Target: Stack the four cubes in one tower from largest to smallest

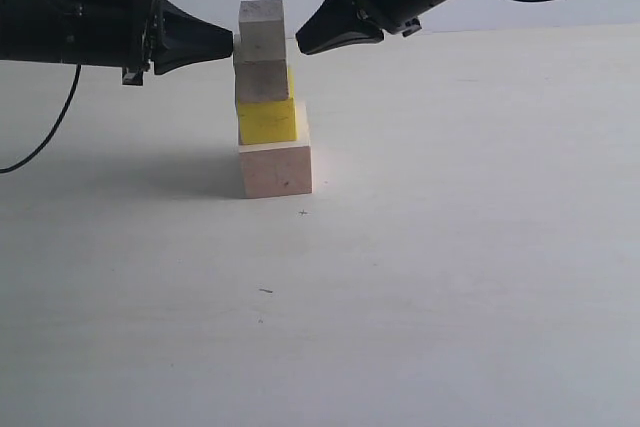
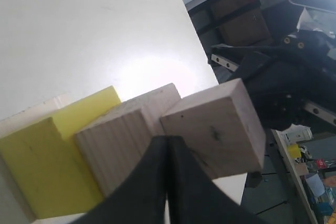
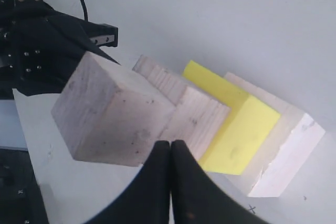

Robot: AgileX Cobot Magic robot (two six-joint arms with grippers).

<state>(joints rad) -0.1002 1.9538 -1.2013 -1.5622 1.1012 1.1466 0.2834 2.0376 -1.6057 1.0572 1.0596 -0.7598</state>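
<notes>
**Four cubes standing as one tower, both grippers closed beside its top**

The table point(image 1: 460, 267) is carrying the whole tower point(image 1: 268, 97), and no cube is lying loose on it. The large pale wooden cube point(image 1: 277, 170) is sitting at the bottom and is serving as the reference here. The yellow cube point(image 1: 267, 120) is resting directly on it, shifted a little toward the left arm's side, so a strip of the base's top is showing on the other side. Above that the medium wooden cube point(image 1: 262, 81) is sitting, and the top wooden cube point(image 1: 262, 29) is crowning the pile, farthest above the base. In these views the top cube is looking hardly smaller than the one beneath it, and the wrist views are showing it turned slightly against its neighbour.

The left gripper point(image 1: 229, 44) is hanging high above the base on the left arm's side, level with the seam between the two upper cubes. Its fingers are pressed together and holding nothing. Whether its tip is touching the wood cannot be told. The right gripper point(image 1: 300, 47) is hanging opposite at the same height, likewise pinched closed and empty, just beside the top cube.

The stacking itself is looking finished. What is remaining seems to be nudging the top cube straighter with the right gripper's closed tip.
</notes>
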